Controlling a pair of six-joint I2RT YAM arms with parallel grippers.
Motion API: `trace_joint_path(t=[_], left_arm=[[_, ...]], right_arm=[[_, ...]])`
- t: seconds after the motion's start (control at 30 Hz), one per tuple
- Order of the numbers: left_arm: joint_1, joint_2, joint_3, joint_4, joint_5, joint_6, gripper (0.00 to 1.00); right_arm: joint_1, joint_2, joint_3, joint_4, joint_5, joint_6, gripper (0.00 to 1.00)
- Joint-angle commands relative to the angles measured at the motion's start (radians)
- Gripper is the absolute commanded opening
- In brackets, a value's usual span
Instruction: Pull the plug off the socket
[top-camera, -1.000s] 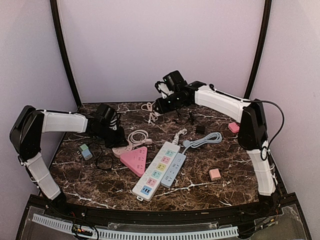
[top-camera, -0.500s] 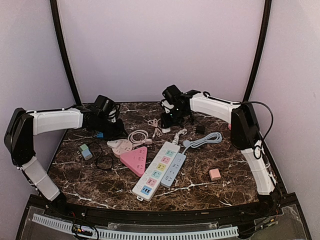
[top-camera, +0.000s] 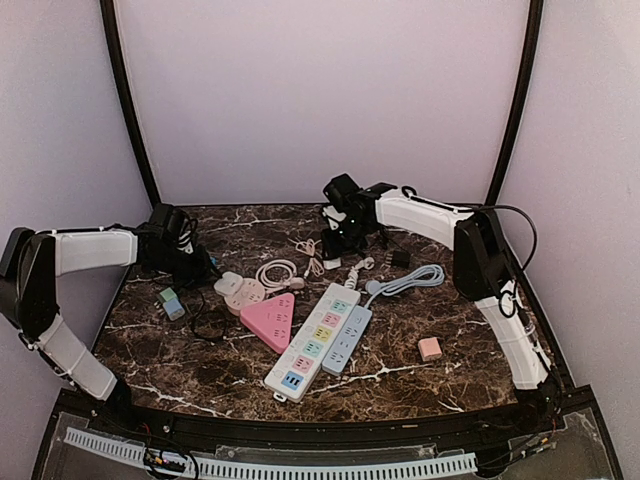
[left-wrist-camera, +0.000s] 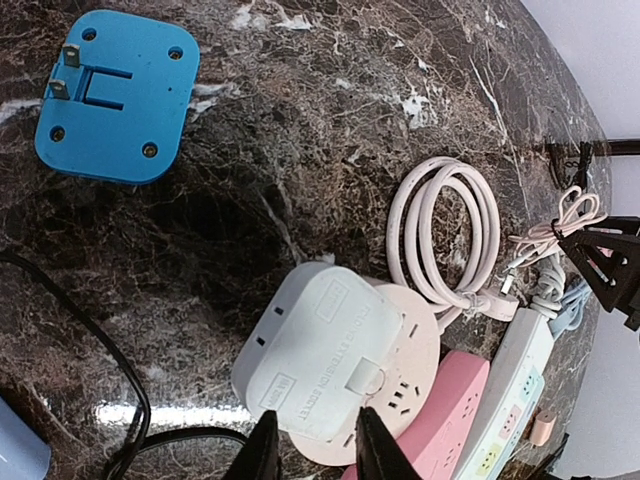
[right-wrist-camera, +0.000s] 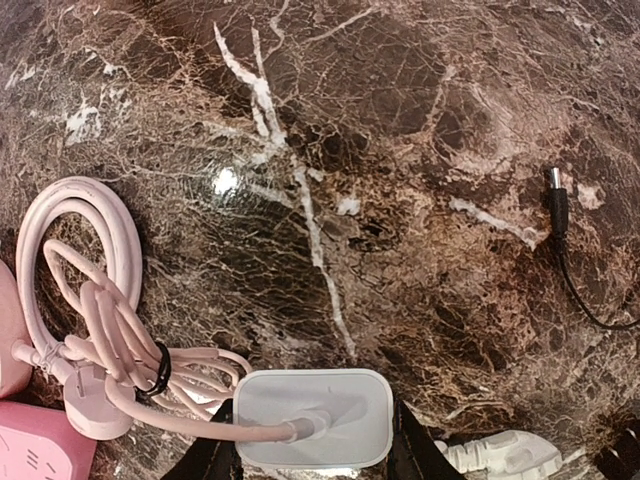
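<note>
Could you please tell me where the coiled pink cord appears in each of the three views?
Top external: coiled pink cord mid-table, just behind the pink triangular socket.
Left wrist: cord right of centre, above that socket.
Right wrist: cord at the left side, above that socket's corner.
Shared landmark: the pink triangular socket.

You had the blue plug (left-wrist-camera: 115, 95) lying flat on the marble, underside up: a rounded square with two metal prongs at one edge and four screw holes. It lay free, well apart from the round pink socket (left-wrist-camera: 418, 335), which sat flat with a grey-white extension block (left-wrist-camera: 315, 350) stacked on it.
</note>
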Motion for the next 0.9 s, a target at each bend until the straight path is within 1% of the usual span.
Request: trace_joint_path(t=[0.0,0.13,0.33,0.53,0.67,0.87], left_arm=[[0.021,-0.007,-0.017,0.055,0.054,0.023,0.26],[0.034,0.009,-0.021,0.073,0.062,0.026,0.27],[0.045,0.014,-0.027,0.083,0.063,0.031,0.28],[0.048,0.026,-0.031,0.093,0.068,0.025,0.29],[0.048,0.026,-0.035,0.096,0.068,0.020,0.30],[0.050,0.029,-0.034,0.093,0.068,0.019,0.30]], right_arm=[[-0.012,0.043,0.062,-0.016,-0.011,0.015,0.35],[-0.013,0.049,0.078,-0.017,-0.013,0.009,0.43],[-0.013,0.029,0.057,-0.005,-0.003,0.002,0.58],[-0.014,0.005,0.035,0.011,-0.002,-0.002,0.62],[-0.019,-0.006,0.018,0.015,0.030,-0.004,0.68],[-0.048,-0.056,-0.049,0.053,0.000,0.005,0.68]])
